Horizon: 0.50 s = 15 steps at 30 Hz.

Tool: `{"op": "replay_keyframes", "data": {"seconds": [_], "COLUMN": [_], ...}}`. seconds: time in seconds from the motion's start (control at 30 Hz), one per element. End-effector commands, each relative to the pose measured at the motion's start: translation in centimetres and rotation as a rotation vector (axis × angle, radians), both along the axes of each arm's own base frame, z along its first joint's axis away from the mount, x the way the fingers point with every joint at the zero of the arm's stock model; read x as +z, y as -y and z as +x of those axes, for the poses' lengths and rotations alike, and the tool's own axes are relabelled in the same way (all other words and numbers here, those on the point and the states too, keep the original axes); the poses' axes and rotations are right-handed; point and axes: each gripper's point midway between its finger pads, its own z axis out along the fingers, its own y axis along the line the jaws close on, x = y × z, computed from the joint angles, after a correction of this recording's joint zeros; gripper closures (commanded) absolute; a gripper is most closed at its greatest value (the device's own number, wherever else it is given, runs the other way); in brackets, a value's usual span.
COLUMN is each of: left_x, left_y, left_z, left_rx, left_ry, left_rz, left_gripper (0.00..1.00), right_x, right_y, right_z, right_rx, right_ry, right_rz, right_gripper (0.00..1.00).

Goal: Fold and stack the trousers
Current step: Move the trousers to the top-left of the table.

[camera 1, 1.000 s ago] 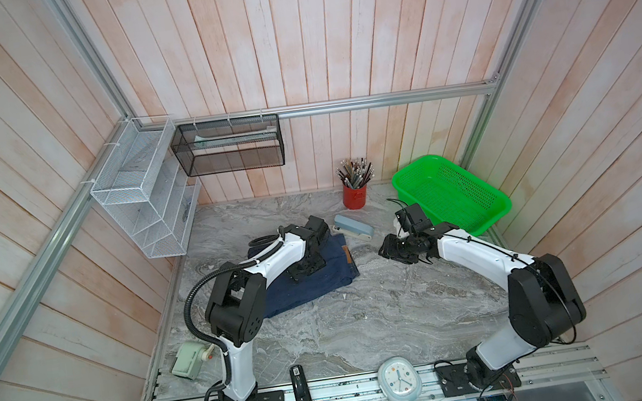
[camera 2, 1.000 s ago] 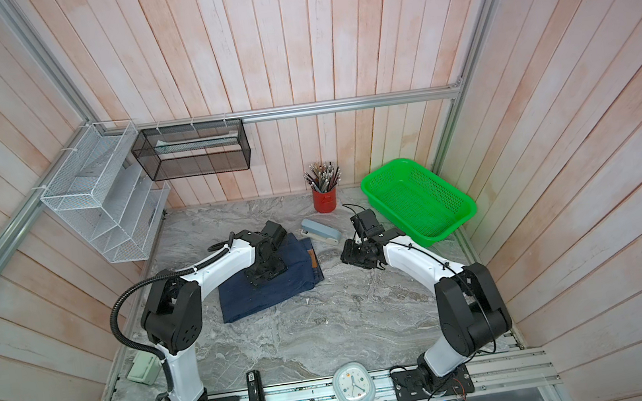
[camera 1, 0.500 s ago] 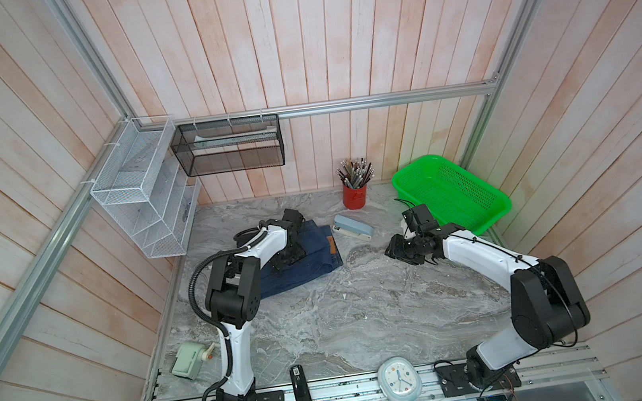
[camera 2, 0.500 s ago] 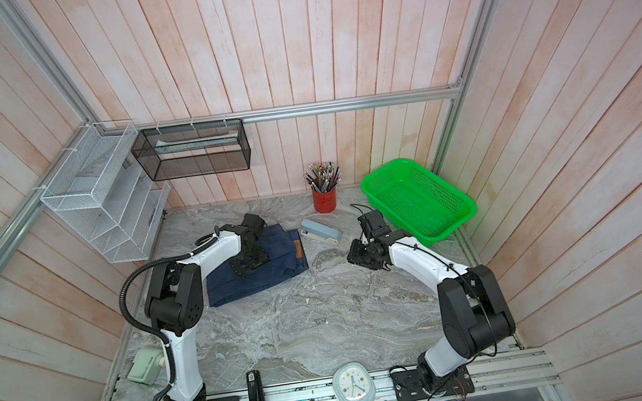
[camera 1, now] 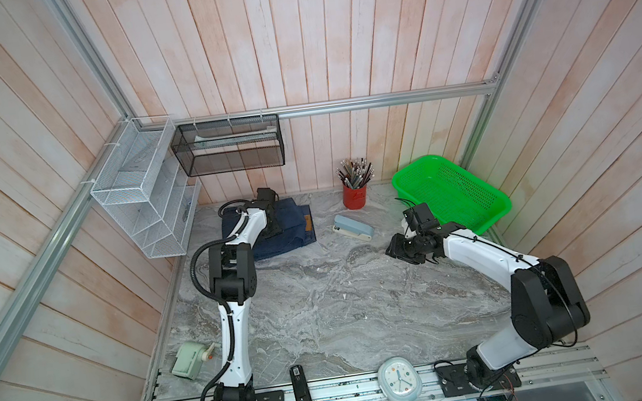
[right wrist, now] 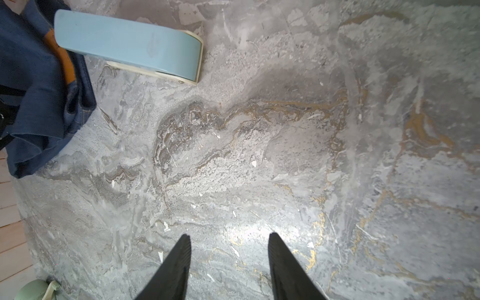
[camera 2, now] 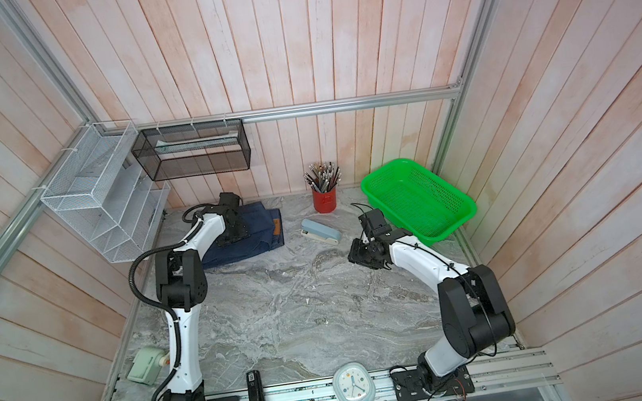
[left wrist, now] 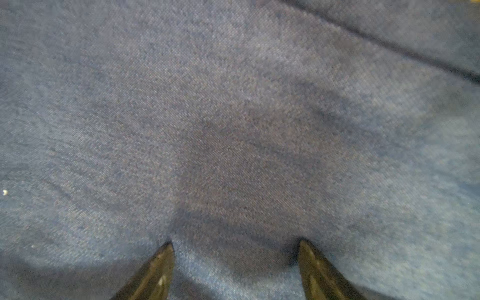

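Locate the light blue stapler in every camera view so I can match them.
Top view: stapler lying between the jeans and the green basket.
Top view: stapler, same place.
Left wrist: not in it; only jeans fill it.
Right wrist: stapler beside the jeans' edge.
Shared landmark: the jeans.

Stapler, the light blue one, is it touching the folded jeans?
Apart. In both top views a strip of bare marble table shows between the stapler and the near edge of the jeans.
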Motion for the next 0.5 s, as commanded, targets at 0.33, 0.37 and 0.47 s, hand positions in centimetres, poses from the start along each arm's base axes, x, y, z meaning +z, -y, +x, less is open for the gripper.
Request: {"op": "replay_keyframes", "data": {"seconds": [0.33, 0.37, 0.47], "left_x": [-5.2, -5.0, -4.7], "left_y": [-7.5, -7.6, -7.9], "left_z": [0.9, 1.3, 1.9], "left_rx": [-0.080, -0.080, -0.071], "left_ry": [-0.173, -0.164, -0.144], "left_rz": [0.124, 0.123, 0.105], "left_gripper": [0.21, 0.21, 0.20], "right_x": [0.6, 0.7, 0.8], "right_y": [0.6, 0.6, 0.7], "right_z": [-0.1, -0.1, 0.0], "right_rx": [-0.011, -0.010, -0.014], "right_ry": [0.002, 0.003, 0.009], "right_rz": [-0.011, -0.012, -0.015], "right_gripper": [0.50, 0.50, 0.50]}}
